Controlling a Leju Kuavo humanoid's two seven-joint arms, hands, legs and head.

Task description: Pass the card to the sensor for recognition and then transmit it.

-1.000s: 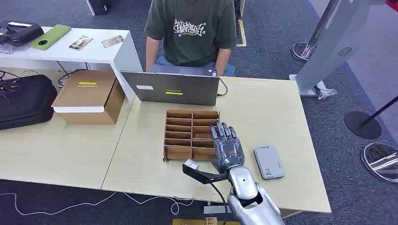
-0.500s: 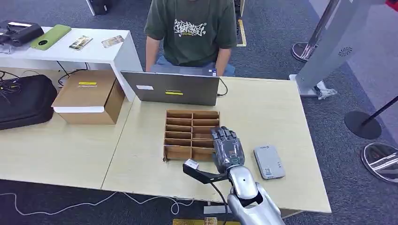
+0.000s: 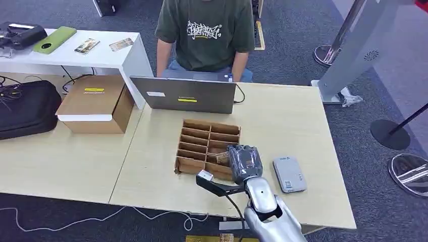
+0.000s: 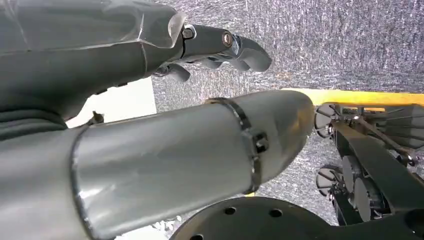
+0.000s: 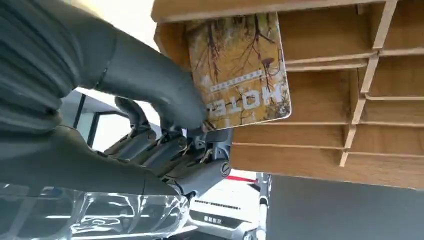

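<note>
A yellow-brown printed card (image 5: 240, 75) sticks out of a near slot of the wooden divider box (image 3: 202, 143), on the side by my right hand. My right hand (image 3: 245, 162) pinches it, the thumb (image 5: 165, 95) pressed on the card's face and the darker fingers curled behind it. In the head view only a corner of the card (image 3: 222, 158) peeks out beside the hand. On the table just right of that hand lies the grey card sensor (image 3: 289, 174). My left hand (image 4: 150, 45) hangs over carpet, holding nothing, with its fingers loosely apart.
An open laptop (image 3: 184, 95) stands behind the divider box, and a person (image 3: 204, 30) sits beyond it. A cardboard box (image 3: 96, 103) and a black bag (image 3: 25, 108) occupy the left table. A metal stand (image 3: 353, 50) rises at the right.
My right hand's fingers went from stretched over the slots to curled on the card. The divider box turned a little askew on the table.
</note>
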